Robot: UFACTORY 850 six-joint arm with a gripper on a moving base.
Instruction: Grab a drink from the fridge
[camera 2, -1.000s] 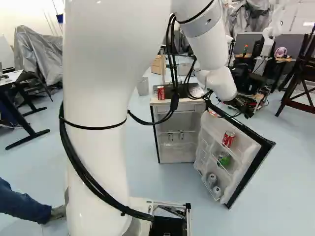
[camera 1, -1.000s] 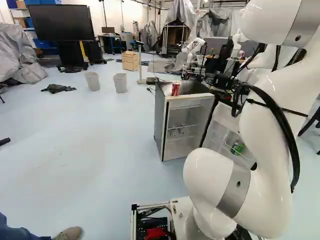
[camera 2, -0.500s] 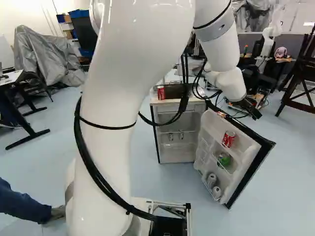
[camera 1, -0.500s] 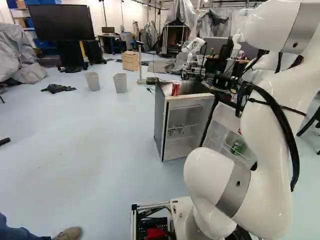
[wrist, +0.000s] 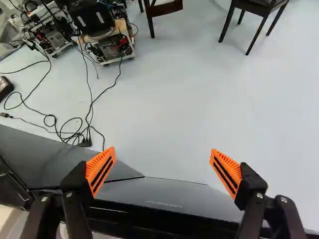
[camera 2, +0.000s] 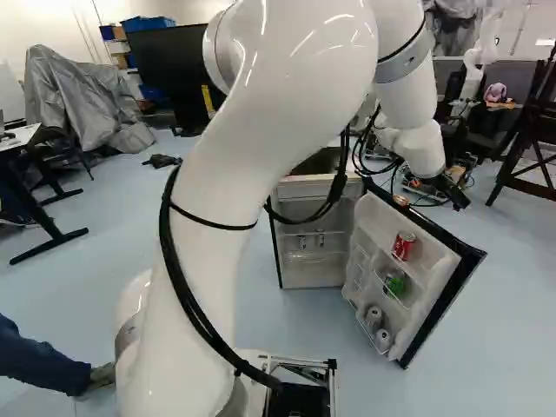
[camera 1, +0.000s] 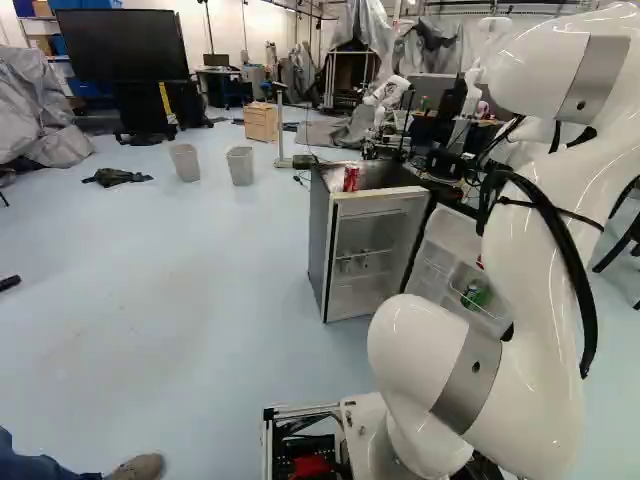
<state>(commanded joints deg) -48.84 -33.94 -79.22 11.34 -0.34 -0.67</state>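
- Getting placed for a pick looks like the step in hand: the fridge (camera 1: 319, 240) has its door (camera 2: 439, 282) swung wide, and no drink is held.
- The hand (wrist: 162, 159) is spread, its orange pads (wrist: 101, 168) well apart with nothing pinched; it hangs near the outer side of the door, at about two o'clock from the door's red can (camera 2: 404, 245) in the right base view.
- In that view the door juts toward four o'clock from the fridge body. Its green can (camera 2: 395, 281) sits at six o'clock from the red one, and two grey cans (camera 2: 373, 318) lie lower, near seven.
- More cans (camera 2: 301, 241) stand inside the fridge, and another red can (camera 1: 351, 178) on its top, near twelve o'clock from the shelves in the left base view.
- Which drink is wanted cannot be told.
- The next move probably calls for the arm (camera 2: 287, 104) to bring the hand clear of the door's edge, round to the shelf side, then line the pads up astride one can; cutting across too low could knock the door.
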